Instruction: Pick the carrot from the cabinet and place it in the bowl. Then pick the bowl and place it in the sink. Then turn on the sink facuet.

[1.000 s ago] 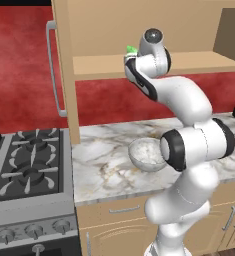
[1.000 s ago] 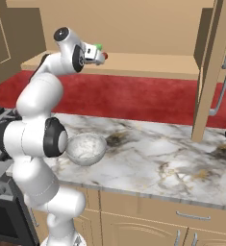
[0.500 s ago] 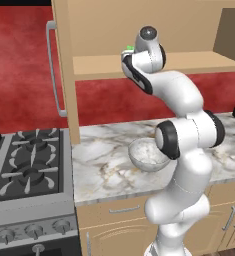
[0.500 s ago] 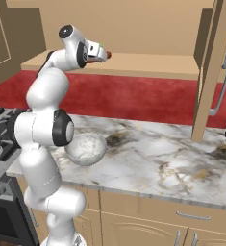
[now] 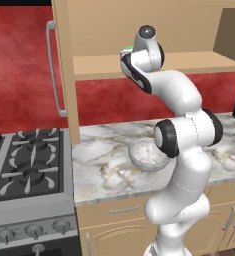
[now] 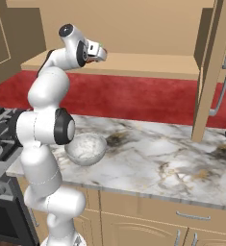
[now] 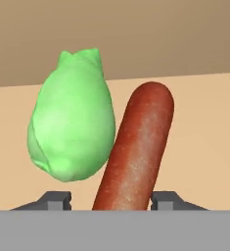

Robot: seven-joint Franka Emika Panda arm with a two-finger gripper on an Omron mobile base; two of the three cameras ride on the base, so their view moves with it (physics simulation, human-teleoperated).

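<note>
In the hand view the carrot, a short red-orange stick, lies on the cabinet shelf and runs away from me. My gripper stands open around its near end. One fingertip has a small gap to the carrot, and the other fingertip is almost touching it. From the base, my hand reaches onto the cabinet shelf with the gripper at its front edge. The bowl sits upright on the marble counter beside my arm, also seen as the bowl.
A green rounded vegetable lies against the carrot's left side, touching it. The cabinet door with its bar handle hangs open on the left, and another door stands at the right. A stove borders the counter.
The arm has twisted and brought the hand a little closer to the shelf. The fingers have come in from wide open to stand close on both sides of the carrot.
</note>
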